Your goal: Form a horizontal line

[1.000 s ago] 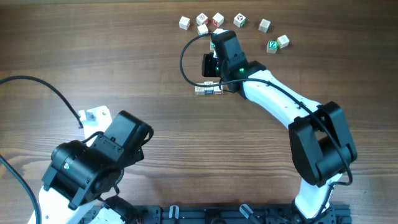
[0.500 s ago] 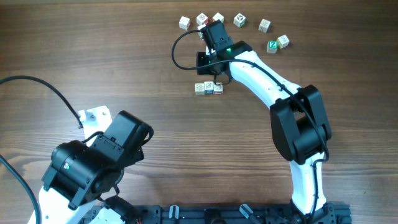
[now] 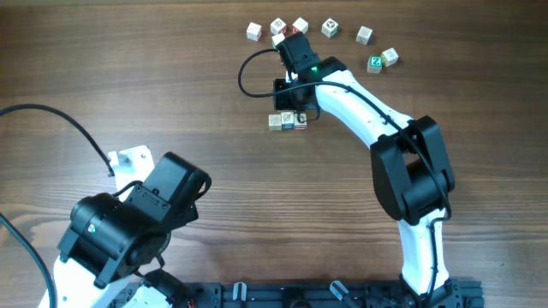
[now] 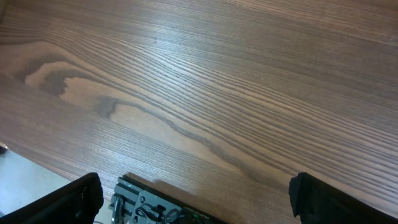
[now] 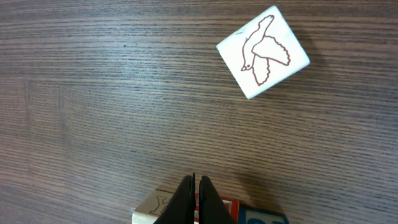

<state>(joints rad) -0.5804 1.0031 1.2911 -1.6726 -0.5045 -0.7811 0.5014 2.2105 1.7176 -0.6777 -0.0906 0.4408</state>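
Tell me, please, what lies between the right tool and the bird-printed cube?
Only bare tabletop; the right wrist view shows nothing between the right tool and the bird-printed cube.

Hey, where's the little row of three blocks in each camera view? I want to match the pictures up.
Overhead: the row of three blocks lies upper middle, just below the right arm's tip.
Left wrist: not in it; just table, a strip of floor and part of the dark metal mount show.
Right wrist: the row is at the bottom edge, cut off and partly behind the fingertips.
Shared landmark: the right claw, shut, right beside the row in overhead and right wrist.
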